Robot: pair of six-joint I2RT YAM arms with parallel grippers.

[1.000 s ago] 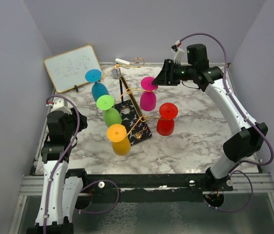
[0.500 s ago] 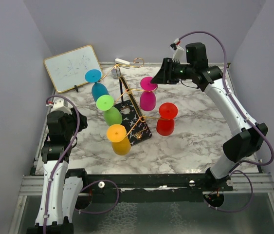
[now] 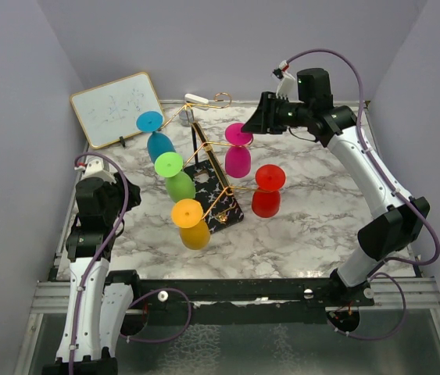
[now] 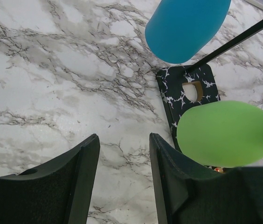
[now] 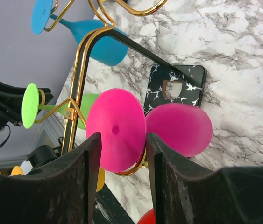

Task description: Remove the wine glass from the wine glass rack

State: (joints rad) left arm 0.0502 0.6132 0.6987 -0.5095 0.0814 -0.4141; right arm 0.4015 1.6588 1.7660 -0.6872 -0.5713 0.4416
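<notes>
Reaching over the far side of the marble-patterned table, my right gripper had its dark, curved fingers partly open and held nothing. Just beyond their tips hung the pink wine glass, matte and opaque. Its flat round foot faced me with a small dimple at its centre, caught in a gold loop of the wine glass rack, and its rounded bowl pointed down toward the table. Whether my fingers touched the foot I could not tell.

The rack was thin, shiny gold wire with curled ends on a dark post. It stood on a black rectangular base, flecked with white and pierced by a cut-out. A blue glass, a green glass, a yellow glass and a red glass hung from its other arms.

My left gripper was also open and empty, well above the table near its left edge. On the whiteboard in the far left corner were faint scribbles too small to read.
</notes>
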